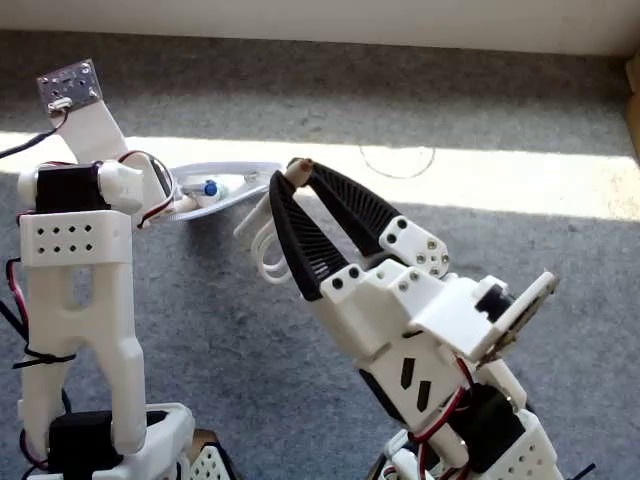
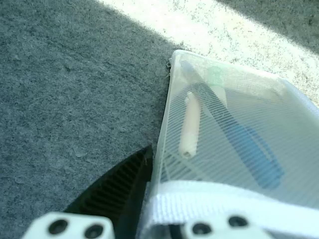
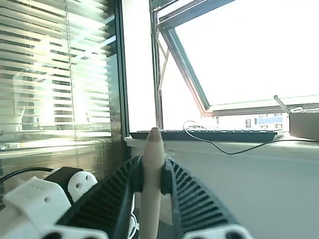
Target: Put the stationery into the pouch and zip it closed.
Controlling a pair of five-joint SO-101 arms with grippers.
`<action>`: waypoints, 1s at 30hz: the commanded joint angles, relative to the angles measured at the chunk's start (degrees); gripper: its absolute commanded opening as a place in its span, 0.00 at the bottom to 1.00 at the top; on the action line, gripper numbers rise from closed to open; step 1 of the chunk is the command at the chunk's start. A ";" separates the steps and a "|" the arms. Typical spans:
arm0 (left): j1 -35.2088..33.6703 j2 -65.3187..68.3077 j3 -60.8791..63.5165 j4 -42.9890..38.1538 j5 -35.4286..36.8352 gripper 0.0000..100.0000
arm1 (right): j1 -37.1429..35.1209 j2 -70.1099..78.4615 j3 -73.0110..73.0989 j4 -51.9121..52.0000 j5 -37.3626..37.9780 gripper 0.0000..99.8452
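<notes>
One pen point(image 3: 151, 174) sits clamped lengthwise in your right fingers point(image 3: 192, 196); the pouch point(image 1: 225, 185), pinched by your left fingers point(image 2: 119, 186), lies off to the left.

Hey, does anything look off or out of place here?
The cream pen clamped in the right gripper points up toward the window, not at the pouch that the left gripper holds; otherwise nothing stands out.

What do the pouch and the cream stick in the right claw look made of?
The pouch looks like translucent flexible plastic with fine woven ribbing; a blue item shows through. The cream stick in the right claw is smooth, matte, probably plastic, possibly wood.
</notes>
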 commanded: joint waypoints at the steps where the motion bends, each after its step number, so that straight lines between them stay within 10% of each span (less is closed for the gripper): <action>1: -0.84 1.10 0.48 -0.79 -0.62 0.04 | -0.57 -0.48 -3.47 -5.41 0.62 0.01; 30: -0.92 0.92 3.38 -5.63 -0.62 0.04 | -0.48 21.23 -0.13 -26.42 13.10 0.01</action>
